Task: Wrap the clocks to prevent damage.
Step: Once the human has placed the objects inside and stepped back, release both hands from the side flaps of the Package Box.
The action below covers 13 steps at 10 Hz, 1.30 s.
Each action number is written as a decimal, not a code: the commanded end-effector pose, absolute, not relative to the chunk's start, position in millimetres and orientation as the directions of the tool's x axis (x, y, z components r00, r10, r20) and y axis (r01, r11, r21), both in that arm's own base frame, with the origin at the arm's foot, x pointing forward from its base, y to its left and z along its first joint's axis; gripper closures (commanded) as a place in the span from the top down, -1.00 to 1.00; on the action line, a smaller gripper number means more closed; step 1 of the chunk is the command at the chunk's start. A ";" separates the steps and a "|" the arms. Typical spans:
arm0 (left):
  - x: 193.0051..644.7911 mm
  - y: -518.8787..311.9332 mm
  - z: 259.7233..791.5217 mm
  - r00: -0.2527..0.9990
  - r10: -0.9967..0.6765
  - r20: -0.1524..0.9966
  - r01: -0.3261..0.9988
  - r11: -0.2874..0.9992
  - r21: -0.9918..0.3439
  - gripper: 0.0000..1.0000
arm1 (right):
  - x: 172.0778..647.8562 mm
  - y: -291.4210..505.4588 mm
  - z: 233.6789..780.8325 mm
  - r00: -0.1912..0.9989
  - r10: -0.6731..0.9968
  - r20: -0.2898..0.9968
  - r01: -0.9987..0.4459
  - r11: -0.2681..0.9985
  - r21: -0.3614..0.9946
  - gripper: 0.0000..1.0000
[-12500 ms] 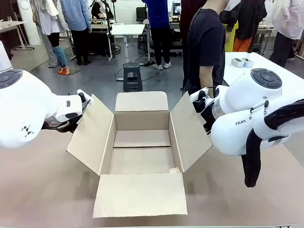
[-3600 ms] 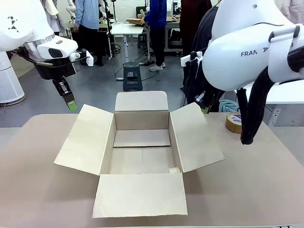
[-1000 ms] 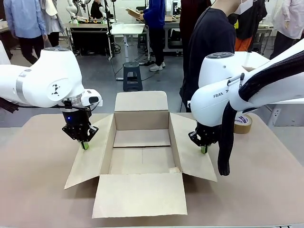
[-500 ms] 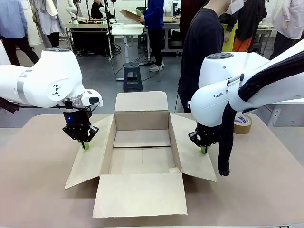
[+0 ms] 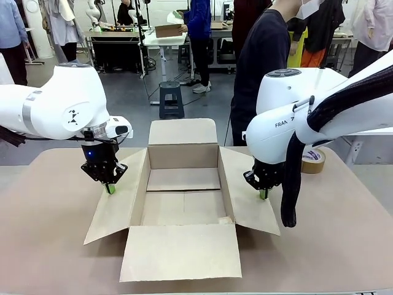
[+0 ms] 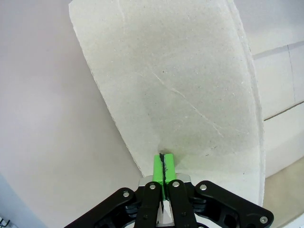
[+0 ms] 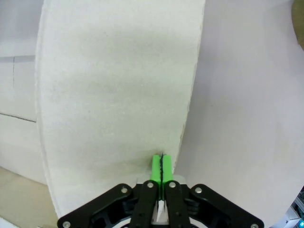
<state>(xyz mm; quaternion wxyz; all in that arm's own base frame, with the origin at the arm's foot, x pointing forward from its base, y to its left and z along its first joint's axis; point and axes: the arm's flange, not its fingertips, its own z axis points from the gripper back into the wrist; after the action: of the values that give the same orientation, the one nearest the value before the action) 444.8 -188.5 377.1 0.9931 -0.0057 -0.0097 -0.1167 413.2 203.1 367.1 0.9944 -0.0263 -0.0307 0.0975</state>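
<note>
Tools (image 5: 109,188) (image 5: 263,194) now lower, closed, on box flaps (image 5: 120,206)

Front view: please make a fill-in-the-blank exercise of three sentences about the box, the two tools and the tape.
1. The cardboard box stands with its four flaps ____.
2. The left tool and the right tool, each touching a side flap, are both ____.
3. The roll of tape lies on the robot's ____ side of the box.
Missing words: open; shut; right.
</note>
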 end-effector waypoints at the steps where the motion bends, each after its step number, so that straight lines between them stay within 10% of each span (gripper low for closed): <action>1: 444.3 -187.7 379.4 0.973 -0.232 0.023 0.232 0.973 -0.007 -0.99 | 411.4 202.8 366.0 0.983 0.175 0.046 -0.173 0.984 -0.047 -0.98; 13: 444.3 -187.7 379.4 0.973 -0.232 0.023 0.232 0.973 -0.007 -0.99 | 411.4 202.8 366.0 0.983 0.175 0.046 -0.173 0.984 -0.047 -0.98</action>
<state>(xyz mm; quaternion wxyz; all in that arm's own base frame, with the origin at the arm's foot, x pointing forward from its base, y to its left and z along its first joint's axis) 444.8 -188.5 377.1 0.9931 -0.0057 -0.0097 -0.1167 413.2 203.1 367.1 0.9944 -0.0263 -0.0307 0.0974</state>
